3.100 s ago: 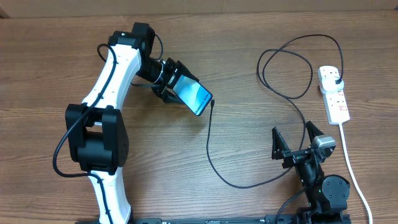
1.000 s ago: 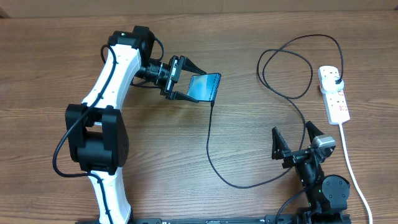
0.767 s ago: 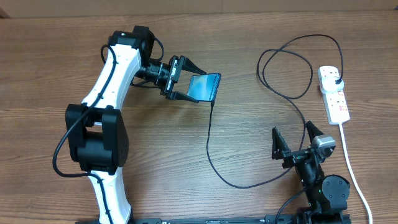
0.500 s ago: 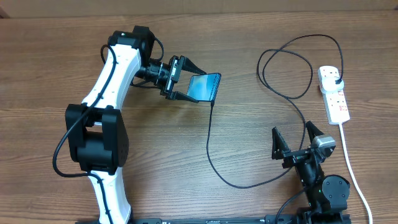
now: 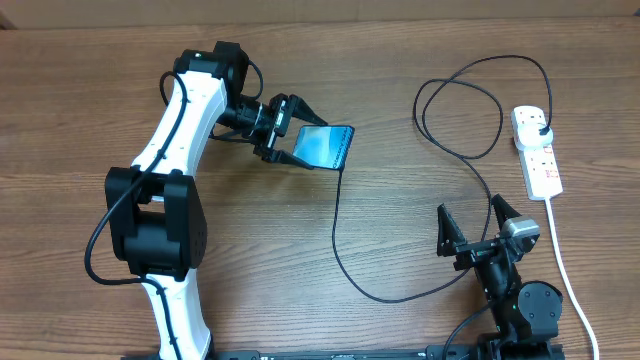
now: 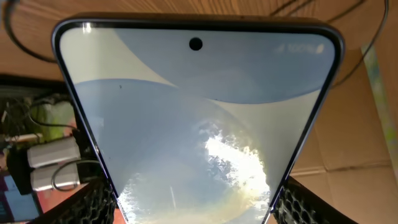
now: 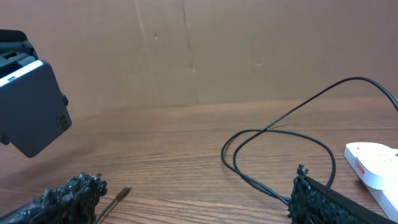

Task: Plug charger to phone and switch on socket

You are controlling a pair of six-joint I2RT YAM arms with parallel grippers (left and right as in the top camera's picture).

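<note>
Centre-left, left gripper (image 5: pixel 312 143) apparently clasps phone (image 5: pixel 328 146).

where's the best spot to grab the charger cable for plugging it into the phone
Probably just behind the small plug tip of the charger cable, which lies loose on the table near the held phone. Come straight down from above, fingers either side of the thin cable, which runs nearly straight there.

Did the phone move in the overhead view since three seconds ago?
Yes. The phone turned from diagonal to nearly horizontal in the picture and shifted a little right, toward the socket, which stayed in place.
</note>
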